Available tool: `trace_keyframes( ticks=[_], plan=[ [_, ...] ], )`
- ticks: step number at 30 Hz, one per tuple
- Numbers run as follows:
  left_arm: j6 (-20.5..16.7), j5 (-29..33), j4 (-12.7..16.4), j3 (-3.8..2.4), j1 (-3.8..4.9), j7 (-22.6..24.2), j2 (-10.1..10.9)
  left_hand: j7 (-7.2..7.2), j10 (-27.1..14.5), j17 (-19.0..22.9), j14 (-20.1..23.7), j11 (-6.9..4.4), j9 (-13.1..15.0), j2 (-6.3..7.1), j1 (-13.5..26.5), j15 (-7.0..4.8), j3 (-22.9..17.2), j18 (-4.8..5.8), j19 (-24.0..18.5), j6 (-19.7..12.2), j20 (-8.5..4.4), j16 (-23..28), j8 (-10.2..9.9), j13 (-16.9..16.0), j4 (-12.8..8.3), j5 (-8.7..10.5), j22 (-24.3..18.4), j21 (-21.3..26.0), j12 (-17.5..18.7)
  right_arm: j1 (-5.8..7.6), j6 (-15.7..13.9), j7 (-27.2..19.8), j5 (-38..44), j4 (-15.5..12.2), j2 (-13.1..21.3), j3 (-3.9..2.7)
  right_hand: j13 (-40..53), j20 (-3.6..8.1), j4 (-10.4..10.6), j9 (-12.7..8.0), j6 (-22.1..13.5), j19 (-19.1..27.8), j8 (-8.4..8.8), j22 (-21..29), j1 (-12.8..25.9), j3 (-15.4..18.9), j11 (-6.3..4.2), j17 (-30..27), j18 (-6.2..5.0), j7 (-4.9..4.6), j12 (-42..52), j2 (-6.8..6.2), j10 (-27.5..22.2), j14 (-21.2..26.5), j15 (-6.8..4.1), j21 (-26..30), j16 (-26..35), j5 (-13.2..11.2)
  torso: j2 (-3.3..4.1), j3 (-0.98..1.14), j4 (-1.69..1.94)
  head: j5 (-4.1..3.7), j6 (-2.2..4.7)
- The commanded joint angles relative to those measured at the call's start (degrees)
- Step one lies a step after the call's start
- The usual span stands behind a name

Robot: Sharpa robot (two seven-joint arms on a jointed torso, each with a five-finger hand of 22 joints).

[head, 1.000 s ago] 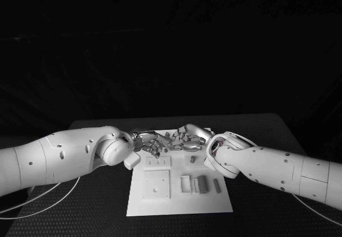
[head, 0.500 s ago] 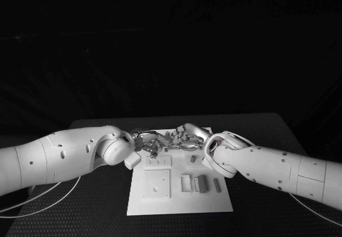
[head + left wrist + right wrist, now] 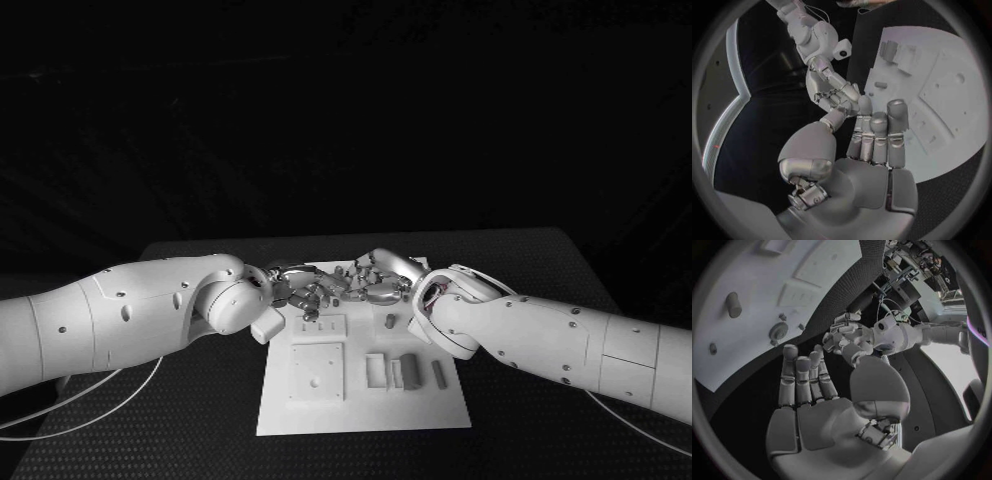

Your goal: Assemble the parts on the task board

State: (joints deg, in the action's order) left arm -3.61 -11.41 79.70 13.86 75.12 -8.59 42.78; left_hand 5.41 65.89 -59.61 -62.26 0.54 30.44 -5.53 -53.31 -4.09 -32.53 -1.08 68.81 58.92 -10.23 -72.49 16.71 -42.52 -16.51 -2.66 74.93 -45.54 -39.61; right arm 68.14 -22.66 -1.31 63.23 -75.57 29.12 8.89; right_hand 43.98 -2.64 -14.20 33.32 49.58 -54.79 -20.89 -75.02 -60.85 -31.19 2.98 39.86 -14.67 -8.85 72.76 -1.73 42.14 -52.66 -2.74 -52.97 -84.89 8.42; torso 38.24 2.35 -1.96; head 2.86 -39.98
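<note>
Overhead, white rectangular task board (image 3: 364, 400) at 6 o'clock on the black textured table (image 3: 519, 260), running up toward the middle. Both silver many-fingered hands meeting fingertip to fingertip over the board's 12 o'clock end: left hand (image 3: 300, 287) from 9 o'clock, right hand (image 3: 382, 280) from 3 o'clock. Something small possibly between the fingertips; cannot tell, so cannot tell whether either hand holds anything. Left hand's fingers (image 3: 879, 130) bent and together in its wrist view, thumb bent across toward the other hand. Right hand's fingers (image 3: 801, 375) partly bent and close, thumb raised. Small grey upright parts (image 3: 411, 372) at the board's 4 o'clock area, a short grey peg (image 3: 388, 322) near the middle, a square recessed plate (image 3: 317, 374) at 8 o'clock. No legible writing or labels anywhere.
</note>
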Motion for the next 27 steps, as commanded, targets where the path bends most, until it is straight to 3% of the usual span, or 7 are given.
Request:
trace_keyframes(
  ticks=[1, 5, 7, 15, 27],
  plan=[
    [2.9, 0.2, 0.6, -0.05, 0.02, 0.3, -0.1, 0.19, -1.2, 0.1, -2.8, -1.18, 0.2, -0.39, -0.1, -2.75, -0.4, -5.76, 2.4, 0.2, -2.33, 0.4, 0.4, 0.1, -0.1, -0.15, 1.3, -0.2, 0.4, -0.04, -0.3, -0.3, 1.6, 0.3, 0.3, 0.00, -0.1, -0.01, -0.3, 0.4, 0.9, -0.7, -0.47, -0.9, -1.7, -2.4, -0.18, 0.0, -0.33, 0.33, 0.2, 0.93, 0.7, -0.5, -0.32, -0.4, -0.3, 0.2, -0.02, 0.01, -0.01, 0.05, -0.12],
    [2.8, 0.2, 0.5, -0.05, 0.02, 0.1, 0.0, 0.23, -1.1, 0.2, -2.7, -1.14, 0.2, -0.37, 0.0, -2.69, -0.5, -5.81, 2.2, 0.2, -2.23, 0.6, 0.4, 0.2, -0.1, -0.15, 1.2, -0.2, 0.5, -0.08, -0.9, -1.0, 1.6, 0.3, 0.6, 0.00, -0.3, 0.07, -0.9, 1.5, 2.1, -1.2, -1.25, -1.0, -3.0, -6.4, -0.61, 0.0, -0.33, 0.77, 0.1, 2.84, 1.6, -1.3, -0.72, -0.8, -0.3, 0.2, -0.02, 0.02, -0.02, 0.02, -0.16],
    [2.6, 0.2, 0.4, -0.05, 0.02, 0.0, 0.0, 0.24, -1.1, 0.2, -2.7, -1.13, 0.2, -0.34, 0.0, -2.68, -0.6, -5.82, 2.1, 0.2, -2.20, 0.6, 0.4, 0.2, -0.1, -0.15, 1.2, -0.2, 0.5, -0.11, -1.1, -1.3, 1.6, 0.3, 0.8, 0.00, -0.3, 0.10, -1.2, 1.9, 2.3, -1.5, -1.45, -1.0, -2.9, -7.7, -0.72, 0.1, -0.33, 0.88, 0.1, 3.20, 2.0, -1.6, -0.84, -1.0, -0.3, 0.2, -0.02, 0.02, -0.01, 0.05, -0.18],
    [3.7, -1.3, 0.1, -0.05, 0.02, -0.8, 0.1, 0.30, -1.2, 0.4, -2.4, -1.04, 0.2, -0.15, 0.1, -2.58, -0.7, -5.86, 1.7, 0.1, -2.05, 1.0, 0.4, 0.4, -0.1, -0.16, 1.1, 0.0, 0.8, -0.14, -0.7, -2.4, 0.6, 0.6, 1.1, -0.01, -0.3, 0.19, -1.6, 2.4, 2.4, -1.7, -1.56, -1.0, -2.3, -8.7, -0.84, 0.1, -0.33, 0.97, 0.0, 3.26, 2.3, -1.9, -0.97, -1.3, -0.3, 0.1, -0.01, 0.01, 0.01, 0.04, -0.23],
    [5.8, -1.9, 0.1, -0.05, 0.02, -1.0, 0.0, 0.32, -1.3, 0.6, -2.2, -1.00, 0.3, -0.05, 0.1, -2.52, -0.9, -5.85, 1.3, 0.3, -1.92, 1.3, 0.4, 0.5, -0.1, -0.17, 1.1, 0.1, 0.9, -0.14, 3.3, -4.3, 0.4, 0.7, 1.0, -0.02, -0.3, 0.21, -1.8, 2.7, 2.4, -1.6, -1.53, -1.0, -2.0, -9.2, -0.85, 0.2, -0.33, 0.98, -0.1, 3.68, 2.2, -1.9, -0.98, -1.3, -0.2, 0.1, -0.02, -0.01, 0.00, 0.06, -0.37]
  ],
)
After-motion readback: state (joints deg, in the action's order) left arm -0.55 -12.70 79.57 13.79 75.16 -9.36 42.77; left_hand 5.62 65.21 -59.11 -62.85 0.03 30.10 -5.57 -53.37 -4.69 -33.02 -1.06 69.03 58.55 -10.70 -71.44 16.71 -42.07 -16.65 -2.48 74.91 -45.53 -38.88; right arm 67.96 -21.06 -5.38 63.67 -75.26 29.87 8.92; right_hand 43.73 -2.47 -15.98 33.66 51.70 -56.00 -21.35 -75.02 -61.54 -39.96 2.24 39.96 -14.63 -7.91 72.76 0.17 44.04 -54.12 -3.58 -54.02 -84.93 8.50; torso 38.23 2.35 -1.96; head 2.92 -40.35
